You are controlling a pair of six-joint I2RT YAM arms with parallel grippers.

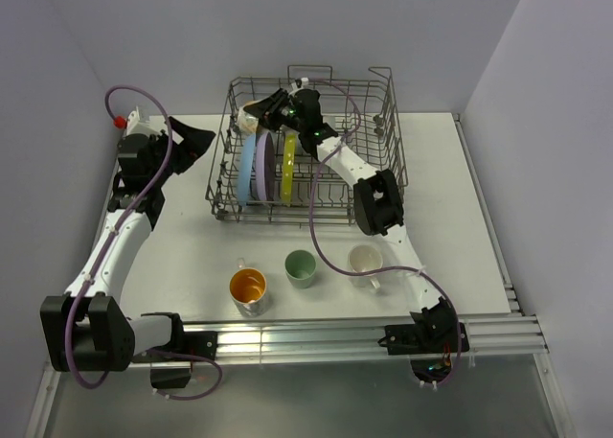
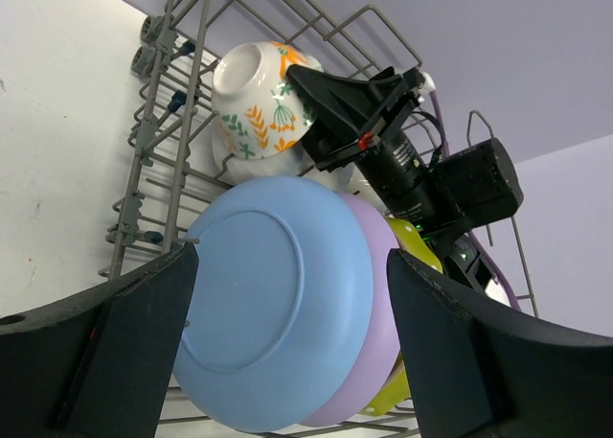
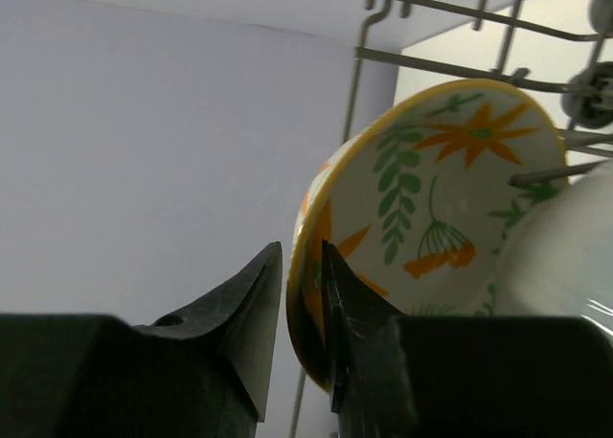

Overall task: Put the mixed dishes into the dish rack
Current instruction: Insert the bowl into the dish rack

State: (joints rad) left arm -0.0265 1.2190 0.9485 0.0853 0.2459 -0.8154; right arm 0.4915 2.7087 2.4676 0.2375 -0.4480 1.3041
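The grey wire dish rack stands at the back of the table. A blue plate, a lavender plate and a yellow-green plate stand on edge in it. My right gripper reaches into the rack's far left corner. Its jaws are opening around the rim of the floral bowl, which leans against a white bowl. My left gripper is open and empty, just left of the rack, facing the blue plate. The floral bowl also shows in the left wrist view.
On the table in front of the rack stand an orange-inside cup, a pale green cup and a white mug. The right arm stretches over the rack's middle. Walls close in at the back and both sides.
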